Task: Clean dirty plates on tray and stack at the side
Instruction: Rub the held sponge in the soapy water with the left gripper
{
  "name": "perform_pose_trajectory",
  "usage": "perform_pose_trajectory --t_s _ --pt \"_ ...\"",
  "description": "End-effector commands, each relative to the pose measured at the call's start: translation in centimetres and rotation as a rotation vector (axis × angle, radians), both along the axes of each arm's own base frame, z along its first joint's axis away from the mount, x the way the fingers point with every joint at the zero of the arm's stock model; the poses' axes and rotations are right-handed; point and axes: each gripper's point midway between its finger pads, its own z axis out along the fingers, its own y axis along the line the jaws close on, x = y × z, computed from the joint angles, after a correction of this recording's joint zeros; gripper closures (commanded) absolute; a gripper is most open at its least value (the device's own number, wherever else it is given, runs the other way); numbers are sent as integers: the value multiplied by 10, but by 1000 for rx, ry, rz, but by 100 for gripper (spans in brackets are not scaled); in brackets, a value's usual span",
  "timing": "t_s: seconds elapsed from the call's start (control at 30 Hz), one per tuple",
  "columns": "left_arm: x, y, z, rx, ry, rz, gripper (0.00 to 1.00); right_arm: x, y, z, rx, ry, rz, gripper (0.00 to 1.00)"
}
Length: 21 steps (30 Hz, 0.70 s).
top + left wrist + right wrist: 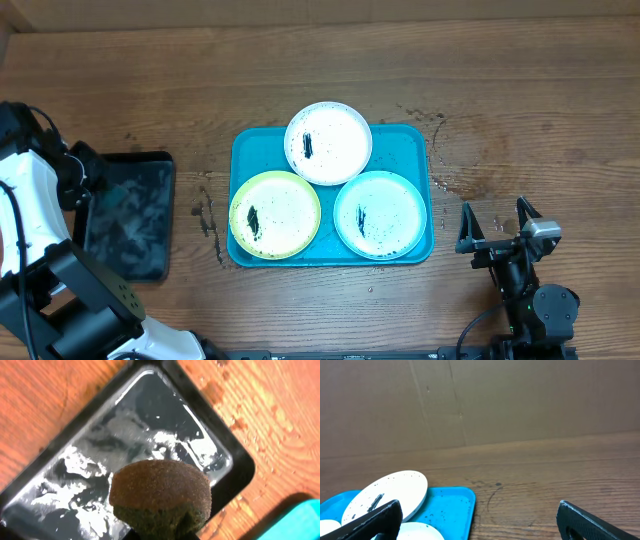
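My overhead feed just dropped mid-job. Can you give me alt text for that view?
The turquoise tray at table centre holds three black-smeared plates: a white plate at the far side, a yellow-green plate near left, a second white plate near right. A black tray lies left of it by the left arm; the right gripper stands open on the right, clear of the tray.

Wooden table point(520, 90) — turquoise tray point(405, 145) mid-table, black tray point(130, 215) well to its left.
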Motion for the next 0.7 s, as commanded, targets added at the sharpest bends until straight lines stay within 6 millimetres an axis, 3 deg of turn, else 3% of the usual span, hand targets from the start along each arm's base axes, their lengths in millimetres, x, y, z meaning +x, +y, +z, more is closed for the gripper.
perform_pose_trajectory --t_s 0.0,0.1,0.2,0.4,0.43,0.47,0.53,0.57,0.6,0.67 --pt "0 -4 -26 -39 29 -2 96 0 0 -3 -4 -1 -5 0" --pt "-8 -8 -64 -79 96 0 96 0 0 -3 -4 -1 -4 0" --pt "-13 -11 -85 -111 142 1 96 0 0 -3 -4 -1 -4 0" --pt "-19 -11 -97 -119 186 5 96 0 0 -3 -4 -1 -4 0" --pt "-21 -11 -97 -114 195 6 89 0 0 -3 -4 -1 -4 0" --pt "-22 -10 -97 -110 205 7 67 0 0 -3 -4 -1 -4 0" --pt "-25 -9 -97 -103 218 9 66 0 0 -3 -4 -1 -4 0" --pt "-27 -10 -97 -105 226 9 60 0 0 -3 -4 -1 -4 0" --pt "-29 -11 -97 -112 233 9 46 0 0 -3 -4 -1 -4 0" --pt "-31 -13 -97 -119 240 8 39 0 0 -3 -4 -1 -4 0"
